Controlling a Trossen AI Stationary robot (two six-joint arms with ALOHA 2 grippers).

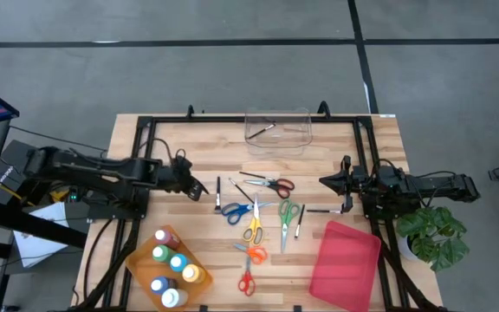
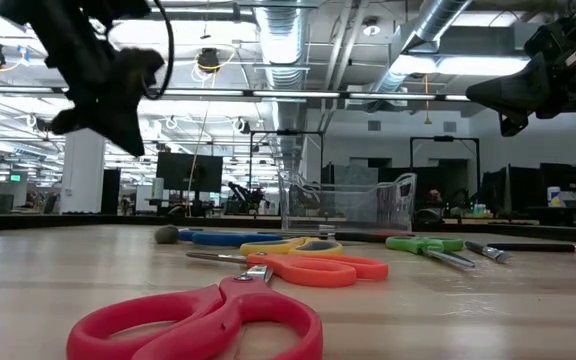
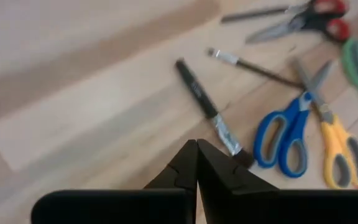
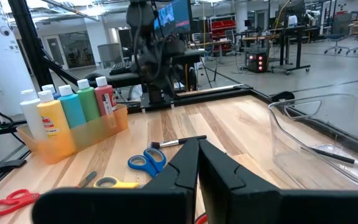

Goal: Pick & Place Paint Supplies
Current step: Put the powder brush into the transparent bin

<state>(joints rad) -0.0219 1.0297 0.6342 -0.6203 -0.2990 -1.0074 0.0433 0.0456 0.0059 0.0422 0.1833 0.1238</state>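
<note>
- High view: across the table, scissors and brushes lie loose at centre, presumably awaiting sorting; bottles fill the orange tray; a brush already rests in the clear bin.
- Left wrist view: left gripper, fingers pressed together and empty, hovers just beside a dark brush.
- Right wrist view: right gripper, likewise clenched on nothing, waits apart.

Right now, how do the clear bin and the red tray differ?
The clear bin is see-through, deep-walled, at the table's far edge, and holds a brush. The red tray is opaque, shallow, tilted at the near right corner, with nothing visible in it. Both are rectangular containers.
</note>
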